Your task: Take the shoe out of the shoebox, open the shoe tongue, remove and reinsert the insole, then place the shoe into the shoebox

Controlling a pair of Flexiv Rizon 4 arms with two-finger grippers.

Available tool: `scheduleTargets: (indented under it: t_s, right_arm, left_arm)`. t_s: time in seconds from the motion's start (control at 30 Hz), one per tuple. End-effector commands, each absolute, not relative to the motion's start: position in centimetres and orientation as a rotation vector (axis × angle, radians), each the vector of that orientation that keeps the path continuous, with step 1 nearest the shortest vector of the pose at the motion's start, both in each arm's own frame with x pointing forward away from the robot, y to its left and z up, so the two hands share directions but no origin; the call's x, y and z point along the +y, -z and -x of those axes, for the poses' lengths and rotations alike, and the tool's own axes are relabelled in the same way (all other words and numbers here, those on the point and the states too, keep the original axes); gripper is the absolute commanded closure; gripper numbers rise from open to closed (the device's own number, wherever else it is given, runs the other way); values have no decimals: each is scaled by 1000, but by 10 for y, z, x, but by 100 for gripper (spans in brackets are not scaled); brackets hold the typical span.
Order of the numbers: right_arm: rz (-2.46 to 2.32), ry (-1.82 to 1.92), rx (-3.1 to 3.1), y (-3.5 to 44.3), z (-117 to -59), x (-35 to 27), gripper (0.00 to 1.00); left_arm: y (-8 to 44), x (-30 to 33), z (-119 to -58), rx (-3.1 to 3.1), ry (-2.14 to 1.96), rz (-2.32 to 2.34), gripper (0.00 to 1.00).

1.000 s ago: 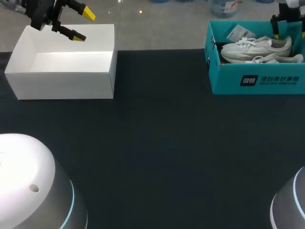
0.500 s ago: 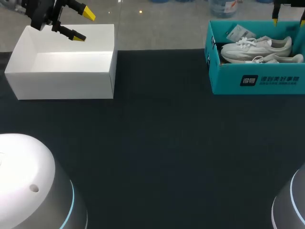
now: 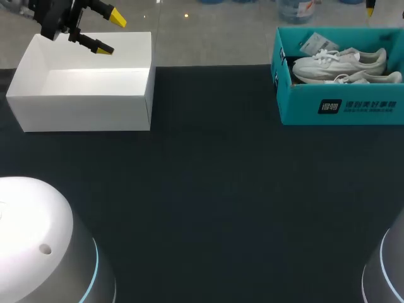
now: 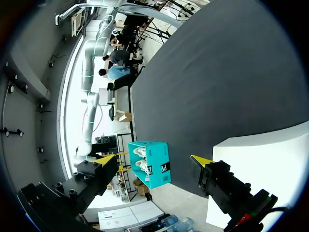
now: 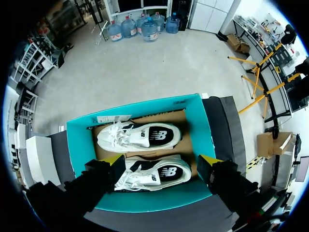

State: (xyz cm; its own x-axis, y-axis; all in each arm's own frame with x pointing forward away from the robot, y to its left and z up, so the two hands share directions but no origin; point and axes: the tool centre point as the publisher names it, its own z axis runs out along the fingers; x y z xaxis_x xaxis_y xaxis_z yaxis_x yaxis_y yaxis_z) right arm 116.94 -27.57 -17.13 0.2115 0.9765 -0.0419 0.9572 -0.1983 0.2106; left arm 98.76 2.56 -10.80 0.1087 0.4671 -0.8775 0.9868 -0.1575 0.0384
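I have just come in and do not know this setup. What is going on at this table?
A two-armed robot seems to be at the start of a shoe task. Two white sneakers lie side by side in the open teal shoebox at the far right of the dark table. The right gripper hovers well above them, open and touching nothing. The left gripper hangs open over the far edge of an open white box at the far left. No shoe has been taken out yet.

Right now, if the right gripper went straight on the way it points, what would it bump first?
Probably the white lace-up sneaker below it, one of two lying in the open teal cardboard shoebox. The right gripper hangs open above the box, pointing down; how far above is unclear.
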Motion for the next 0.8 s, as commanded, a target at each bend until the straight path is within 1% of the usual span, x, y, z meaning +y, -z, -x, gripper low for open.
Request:
scheduleTargets:
  t_s: [0.03, 0.17, 0.63, 0.67, 0.8]
  right_arm:
    - [-2272, -166, 1873, 163, -1166, -274, 0]
    - [-2268, -197, 1837, 156, -1164, -273, 0]
    - [-2316, -226, 1820, 156, -1163, -273, 0]
    - [-2369, -211, 1818, 157, -1160, -273, 0]
    - [-2363, -167, 1787, 156, -1145, -260, 0]
  left_arm:
    - [108, 26, -987, 1431, 979, -1719, 0]
    - [108, 26, -987, 1431, 979, -1719, 0]
    - [108, 26, -987, 1431, 979, -1719, 0]
    - [102, 19, -995, 1615, 973, -1589, 0]
    - [86, 15, -1003, 1871, 941, -1279, 0]
